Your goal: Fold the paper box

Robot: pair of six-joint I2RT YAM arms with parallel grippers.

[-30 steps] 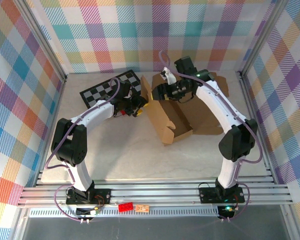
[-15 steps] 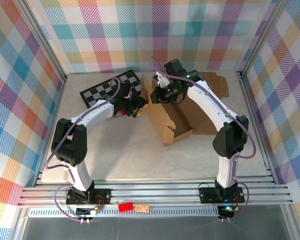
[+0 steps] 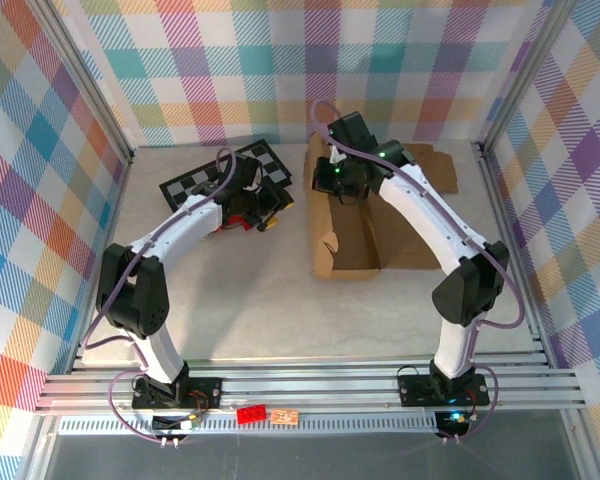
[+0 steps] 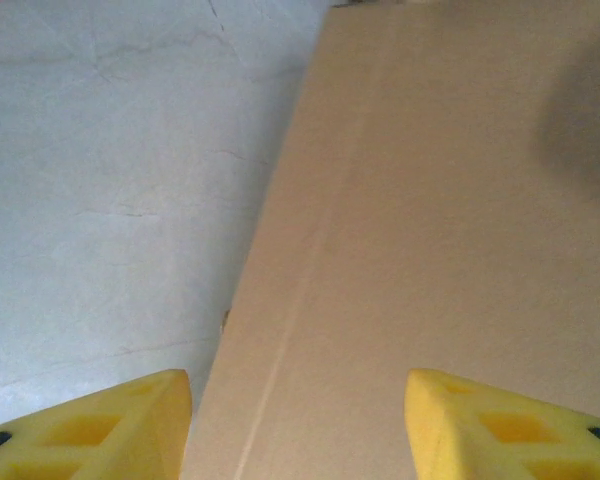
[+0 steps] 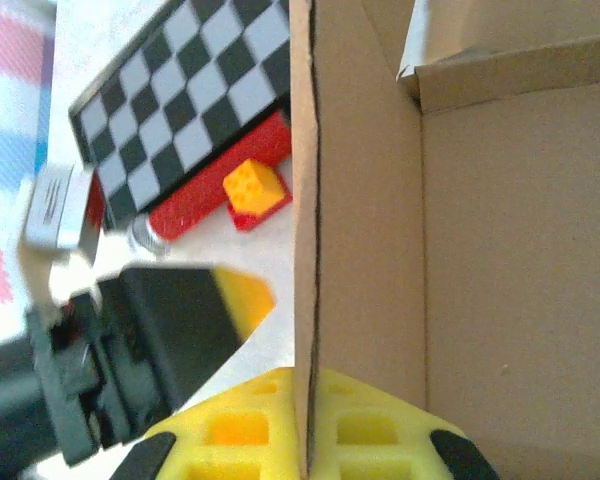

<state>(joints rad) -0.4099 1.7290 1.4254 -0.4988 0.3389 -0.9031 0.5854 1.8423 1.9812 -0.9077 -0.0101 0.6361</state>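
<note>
Plaid walls [image 3: 280, 70] are enclosing a pale, marbled table [image 3: 240, 300], and both arms are reaching away from its near edge.

The paper box [image 3: 348, 238] is lying right of the table's middle and running toward the far edge. Its left part is standing up as an open tray with raised walls. Flat brown flaps are spreading from it toward the right edge and the far-right corner.

The left gripper [image 3: 271, 212] is hovering left of the box, near its outer left wall but apart from it. Its yellow fingers [image 4: 130, 420] are standing apart, with nothing between them. In the left wrist view they are pointing at that plain cardboard wall and the bare table beside it.

The right gripper [image 3: 325, 182] is pinching the far end of the box's left wall. In the right wrist view its yellow pads [image 5: 230, 430] are pressing on both faces of the upright cardboard edge, one outside and one inside the box.

A black-and-white chessboard [image 3: 215, 178] is lying flat toward the far-left corner, beyond the left gripper.
</note>
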